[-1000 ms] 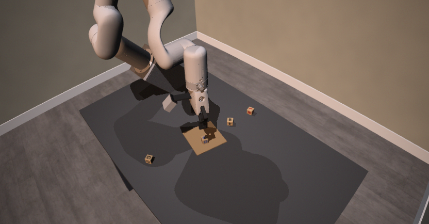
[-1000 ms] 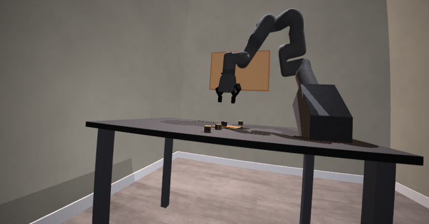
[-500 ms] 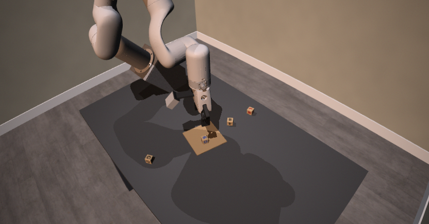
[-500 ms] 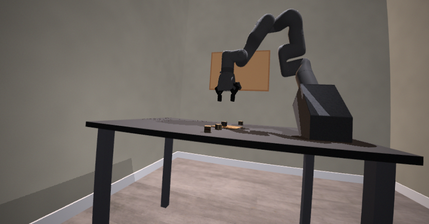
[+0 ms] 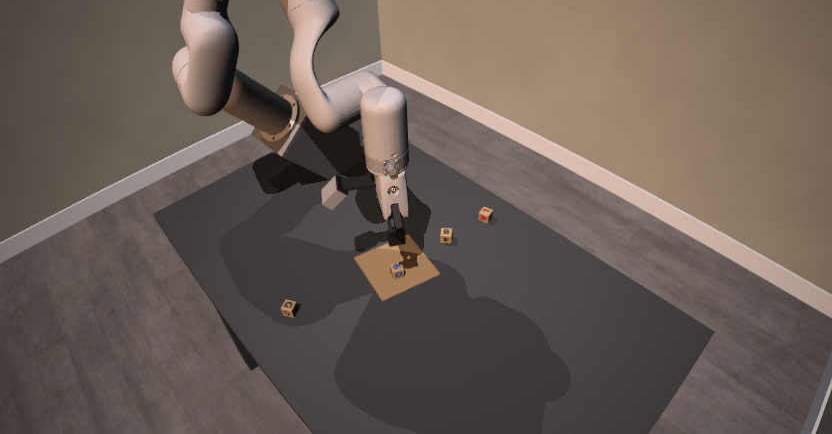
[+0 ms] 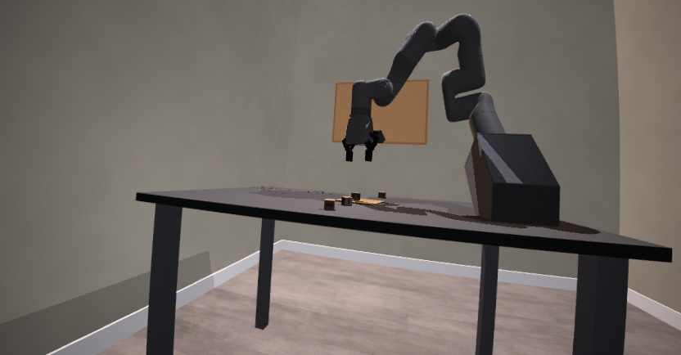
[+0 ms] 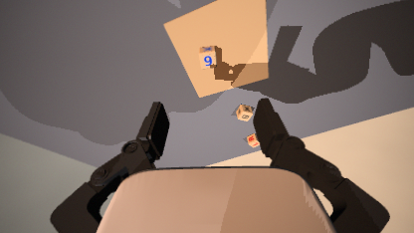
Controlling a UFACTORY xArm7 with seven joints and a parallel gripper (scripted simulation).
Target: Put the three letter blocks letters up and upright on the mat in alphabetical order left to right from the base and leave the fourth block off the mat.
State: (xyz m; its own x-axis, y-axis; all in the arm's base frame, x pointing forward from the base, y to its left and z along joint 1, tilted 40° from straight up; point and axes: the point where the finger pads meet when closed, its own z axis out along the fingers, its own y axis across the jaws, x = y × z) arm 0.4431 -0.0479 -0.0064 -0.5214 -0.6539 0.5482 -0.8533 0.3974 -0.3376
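The tan mat point(image 5: 372, 268) point(image 6: 376, 202) point(image 7: 239, 30) lies flat on the table. A block with blue marks point(image 5: 396, 270) point(image 6: 355, 195) point(image 7: 207, 57) sits on it; a blue 9 shows in the wrist view. Off the mat lie a dark-marked block point(image 5: 446, 235) point(image 6: 346, 200) point(image 7: 244, 113), a red-marked block point(image 5: 485, 215) point(image 6: 329, 204) point(image 7: 253, 140) and, apart on the other side, a block with a dark G on top point(image 5: 288, 308) point(image 6: 381, 194). My gripper point(image 5: 396, 239) point(image 6: 358, 155) point(image 7: 210, 112) is open and empty, high above the table. Small side marks are unclear.
The dark table top point(image 5: 593, 315) point(image 6: 228, 205) bears the mat and all the blocks. The robot's base block point(image 6: 524, 200) stands at one end. Shadows of the arm fall over the mat and table. Walls rise beyond the table.
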